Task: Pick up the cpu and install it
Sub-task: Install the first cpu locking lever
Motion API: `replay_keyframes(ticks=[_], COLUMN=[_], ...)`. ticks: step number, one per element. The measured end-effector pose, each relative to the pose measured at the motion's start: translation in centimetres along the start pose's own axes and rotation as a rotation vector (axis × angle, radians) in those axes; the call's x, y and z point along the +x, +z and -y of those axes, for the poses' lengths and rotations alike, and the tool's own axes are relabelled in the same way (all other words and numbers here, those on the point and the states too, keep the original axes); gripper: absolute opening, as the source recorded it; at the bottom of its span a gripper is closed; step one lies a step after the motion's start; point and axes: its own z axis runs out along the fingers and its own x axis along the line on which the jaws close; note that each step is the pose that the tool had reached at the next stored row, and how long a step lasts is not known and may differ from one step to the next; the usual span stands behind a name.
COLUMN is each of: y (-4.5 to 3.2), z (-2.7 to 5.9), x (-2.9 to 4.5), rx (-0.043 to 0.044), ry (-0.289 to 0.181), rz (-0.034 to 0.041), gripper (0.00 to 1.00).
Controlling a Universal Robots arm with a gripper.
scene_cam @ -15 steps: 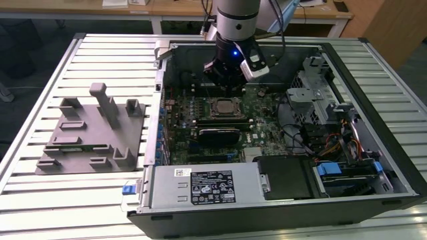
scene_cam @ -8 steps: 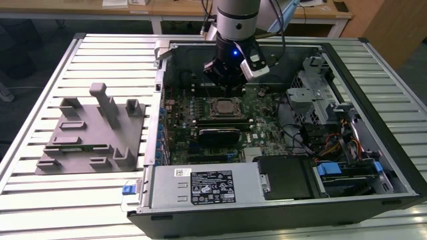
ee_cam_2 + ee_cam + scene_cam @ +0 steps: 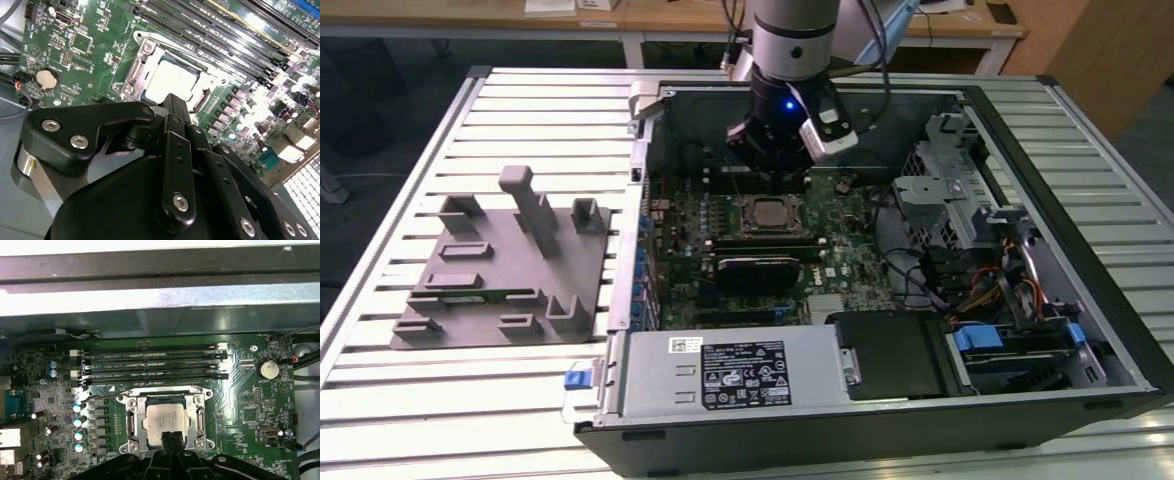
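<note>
The cpu [image 3: 771, 212] lies flat in the square socket frame [image 3: 131, 425] on the green motherboard inside the open computer case [image 3: 1067, 300]. Its silver top shows in both wrist views [image 3: 172, 80] [image 3: 167, 420]. My gripper [image 3: 774, 180] hangs just above the socket. Its two black fingers [image 3: 166, 441] are pressed together, shut with nothing between them, and the tips [image 3: 173, 106] overlap one edge of the cpu. The socket's metal bracket lies around the chip.
A grey holder plate [image 3: 494, 270] with upright posts stands on the slatted table on the exterior view's left. Black memory slots [image 3: 150, 365] run beside the socket. A power supply [image 3: 720, 375], a drive cage [image 3: 947, 170] and cables [image 3: 987, 290] crowd the case.
</note>
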Motion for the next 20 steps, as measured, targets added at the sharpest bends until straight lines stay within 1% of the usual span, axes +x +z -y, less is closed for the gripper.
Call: replay_keyframes(ticks=[6,9,15,20], y=[-0.01,-0.02,-0.04,-0.06], z=[0.06,0.1,0.17,0.25], x=[0.84,1.53,2.64,3.8], rx=[-0.0001,-0.0001,-0.0002,-0.0002], ry=[0.0,0.0,0.0,0.0], rz=[0.0,0.0,0.0001,0.0001], gripper=[0.11,0.11,0.11,0.11])
